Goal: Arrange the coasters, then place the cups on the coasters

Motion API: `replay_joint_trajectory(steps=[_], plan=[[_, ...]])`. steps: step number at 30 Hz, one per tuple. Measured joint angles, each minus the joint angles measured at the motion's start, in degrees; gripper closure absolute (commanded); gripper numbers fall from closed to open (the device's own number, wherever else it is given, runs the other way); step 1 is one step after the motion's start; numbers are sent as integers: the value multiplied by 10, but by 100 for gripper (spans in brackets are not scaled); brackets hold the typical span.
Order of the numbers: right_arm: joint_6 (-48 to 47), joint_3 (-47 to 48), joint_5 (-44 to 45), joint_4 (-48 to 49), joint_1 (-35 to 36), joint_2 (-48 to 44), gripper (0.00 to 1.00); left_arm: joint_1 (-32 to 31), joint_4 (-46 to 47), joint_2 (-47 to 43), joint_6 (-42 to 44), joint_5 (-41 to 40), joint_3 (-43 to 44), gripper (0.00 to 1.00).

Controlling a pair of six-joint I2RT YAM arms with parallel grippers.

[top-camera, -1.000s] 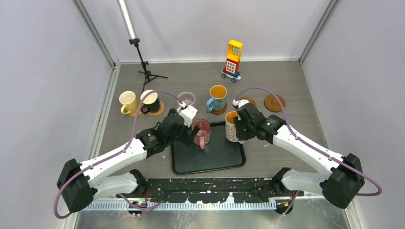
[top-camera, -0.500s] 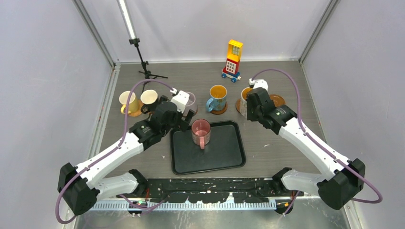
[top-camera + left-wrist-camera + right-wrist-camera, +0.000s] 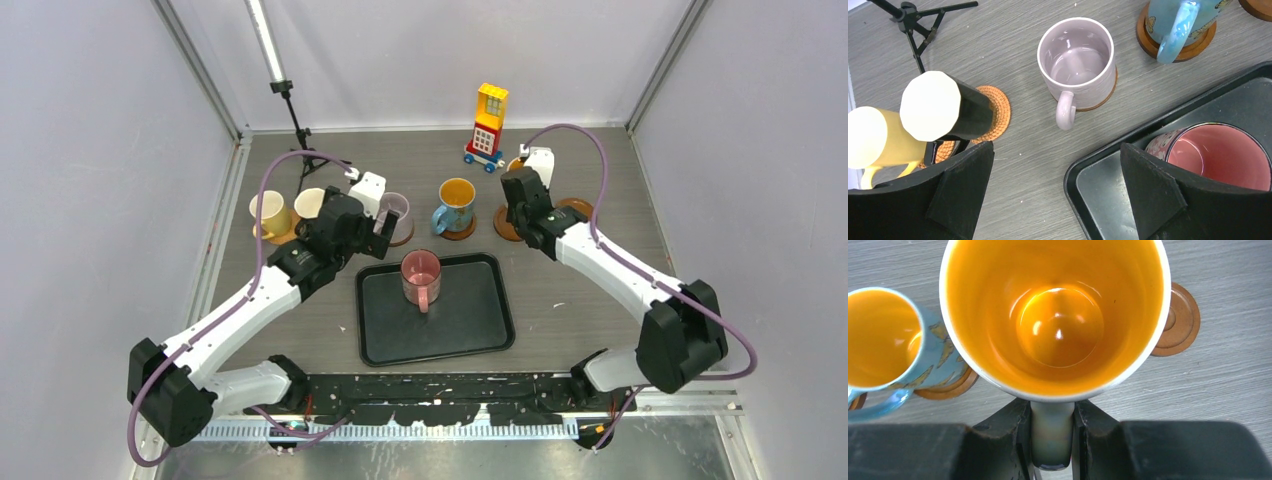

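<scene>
Since a second ago your right arm has swung from the tray's [image 3: 470, 320] right edge out to the back row, carrying the white mug [image 3: 1058, 325] with it, and your left arm has drawn back off the tray toward the lilac mug [image 3: 1078, 55]. The right gripper [image 3: 1052, 432] is pinched narrow on that mug's handle [image 3: 1050, 412] — a hold that, I judge, keeps the cup upright and its base free to meet a coaster. The left gripper [image 3: 1055, 155] hangs spread wide and empty just on the near side of the lilac mug, which stands on its own coaster [image 3: 1102, 101] with nothing touching it; that reads as a cup already delivered. The pink mug [image 3: 1218, 155] is in the tray, on no coaster, so it looks like the one left to fetch. The blue mug [image 3: 878, 335] sits on a coaster beside the held one. Your right wrist view shows the pinch on the handle, which the overhead view hides under the arm, and a bare coaster [image 3: 1178, 322] peeping from behind the rim. The white mug's orange inside blocks whatever lies beneath it, though, so you cannot tell there whether the base has landed. The overhead view adds a brown edge [image 3: 503, 227] just beside the gripper.
</scene>
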Motion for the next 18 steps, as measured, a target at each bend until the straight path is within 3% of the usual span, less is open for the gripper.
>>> replay_joint_trajectory(steps=[18], plan=[[66, -24, -28, 91, -60, 108, 100, 12, -26, 7, 16, 3, 20, 0]])
